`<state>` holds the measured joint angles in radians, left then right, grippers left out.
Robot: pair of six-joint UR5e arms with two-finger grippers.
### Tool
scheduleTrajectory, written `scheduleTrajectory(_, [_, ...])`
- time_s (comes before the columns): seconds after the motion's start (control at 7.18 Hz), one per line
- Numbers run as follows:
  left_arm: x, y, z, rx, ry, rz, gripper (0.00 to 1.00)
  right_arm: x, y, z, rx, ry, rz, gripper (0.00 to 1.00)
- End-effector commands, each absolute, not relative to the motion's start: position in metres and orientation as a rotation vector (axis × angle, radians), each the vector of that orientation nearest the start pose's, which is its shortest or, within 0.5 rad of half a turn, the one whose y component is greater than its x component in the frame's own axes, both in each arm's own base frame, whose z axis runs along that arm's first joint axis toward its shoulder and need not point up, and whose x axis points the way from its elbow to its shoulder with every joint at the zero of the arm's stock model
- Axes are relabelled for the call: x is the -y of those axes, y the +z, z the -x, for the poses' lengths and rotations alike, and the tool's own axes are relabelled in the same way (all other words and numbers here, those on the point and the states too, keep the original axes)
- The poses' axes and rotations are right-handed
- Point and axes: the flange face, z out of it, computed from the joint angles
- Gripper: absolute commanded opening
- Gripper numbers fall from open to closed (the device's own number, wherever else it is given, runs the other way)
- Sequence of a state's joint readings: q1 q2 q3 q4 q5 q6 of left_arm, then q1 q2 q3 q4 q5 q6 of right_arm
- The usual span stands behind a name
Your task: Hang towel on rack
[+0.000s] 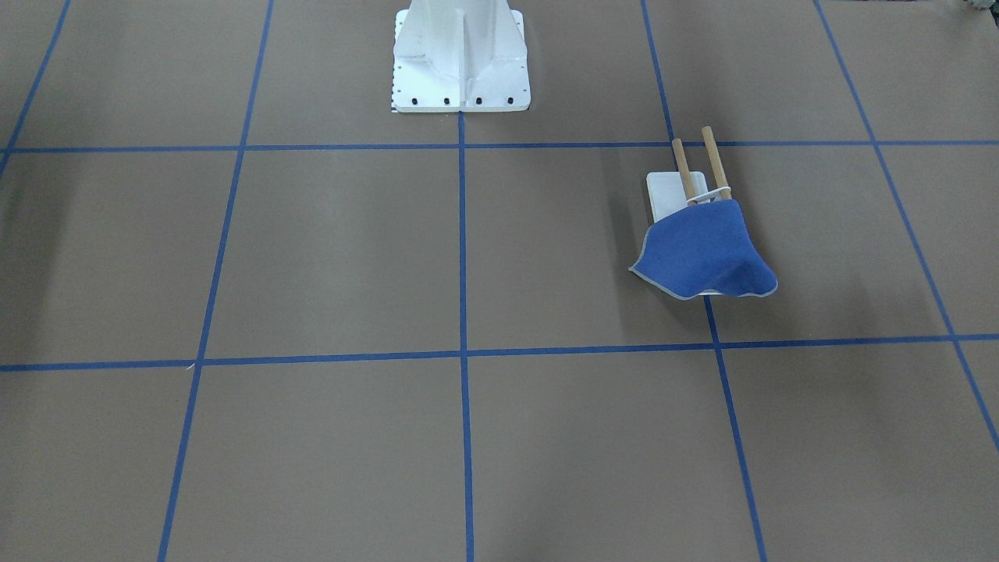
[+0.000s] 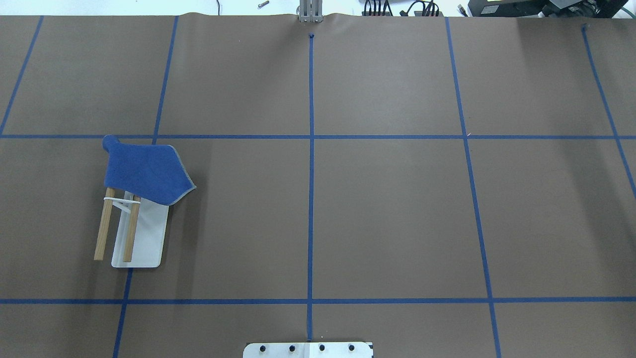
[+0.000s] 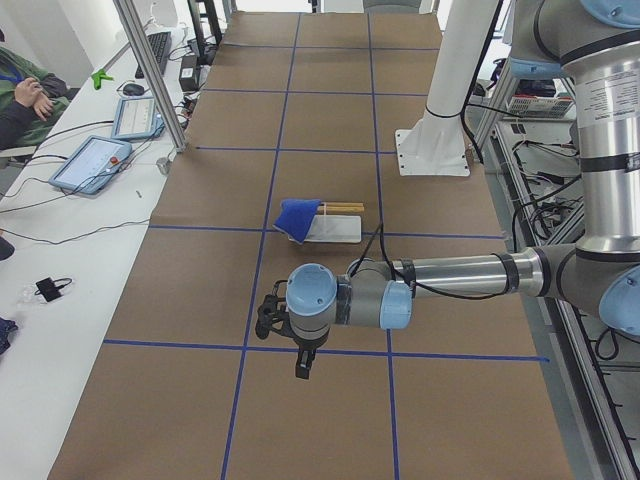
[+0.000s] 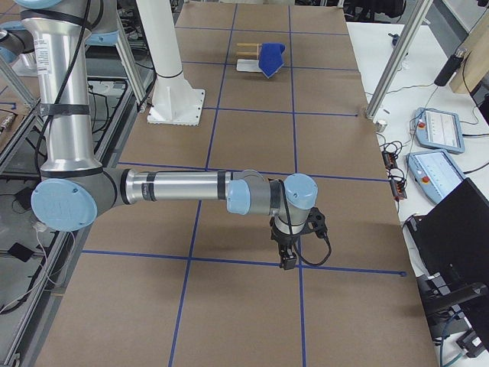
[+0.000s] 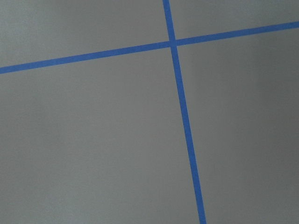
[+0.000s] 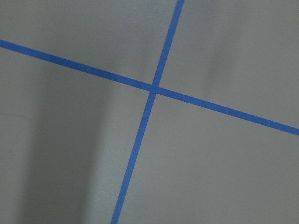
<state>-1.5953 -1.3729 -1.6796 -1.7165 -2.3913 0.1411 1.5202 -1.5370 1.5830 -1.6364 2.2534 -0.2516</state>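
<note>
While towel point(image 2: 144, 171) drapes rack point(image 2: 151, 233) overhead | side views alone show left end effector point(image 3: 303, 365), right end effector point(image 4: 289, 260) | grip: both empty, whether open or closed cannot tell

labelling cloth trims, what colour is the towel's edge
Pale grey-white, around the royal-blue towel; clearest in the exterior front-facing view.

Brown table point(image 1: 335, 250), blue tape grid point(image 1: 462, 234); white bolted pedestal point(image 1: 460, 62).

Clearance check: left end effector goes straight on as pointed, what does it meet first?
The left end effector points down: likely the brown paper table cover, near a blue tape crossing. Wrist view shows nothing else in between.
</note>
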Motion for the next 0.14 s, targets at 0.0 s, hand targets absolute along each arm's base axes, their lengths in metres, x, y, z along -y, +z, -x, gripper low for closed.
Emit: scheduleTrajectory(0.0, [0.4089, 0.6762, 0.0705, -0.814, 0.133, -0.121, 0.99, 0.5073, 0.6483, -0.0449, 0.683, -0.284, -0.051, 1.00])
